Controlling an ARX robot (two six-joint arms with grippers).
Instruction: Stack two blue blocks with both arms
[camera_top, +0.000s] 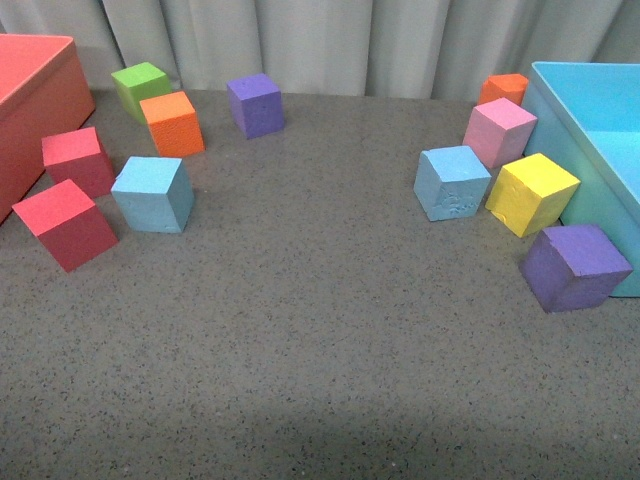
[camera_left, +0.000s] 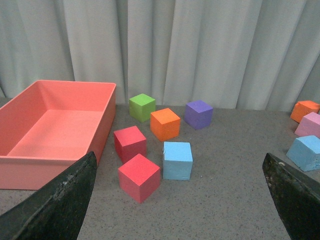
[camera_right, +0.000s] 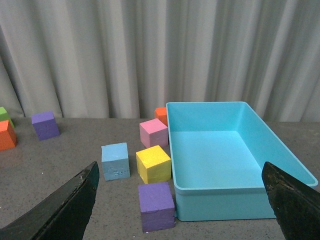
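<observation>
A smooth sky-blue block (camera_top: 153, 194) sits on the grey table at the left, beside two red cubes; it also shows in the left wrist view (camera_left: 177, 160). A scuffed, pitted sky-blue block (camera_top: 452, 182) sits at the right next to the yellow cube; it shows in the right wrist view (camera_right: 115, 160) and at the edge of the left wrist view (camera_left: 306, 152). Neither arm shows in the front view. My left gripper (camera_left: 182, 207) is open and empty, short of the smooth block. My right gripper (camera_right: 182, 205) is open and empty, short of the purple cube.
A red bin (camera_top: 35, 105) stands at the far left, a light blue bin (camera_top: 600, 140) at the far right. Red cubes (camera_top: 65, 224), green (camera_top: 141, 88), orange (camera_top: 172, 123) and purple (camera_top: 256, 104) cubes lie left; pink (camera_top: 499, 131), yellow (camera_top: 533, 193), purple (camera_top: 576, 267) and orange (camera_top: 503, 88) cubes right.
</observation>
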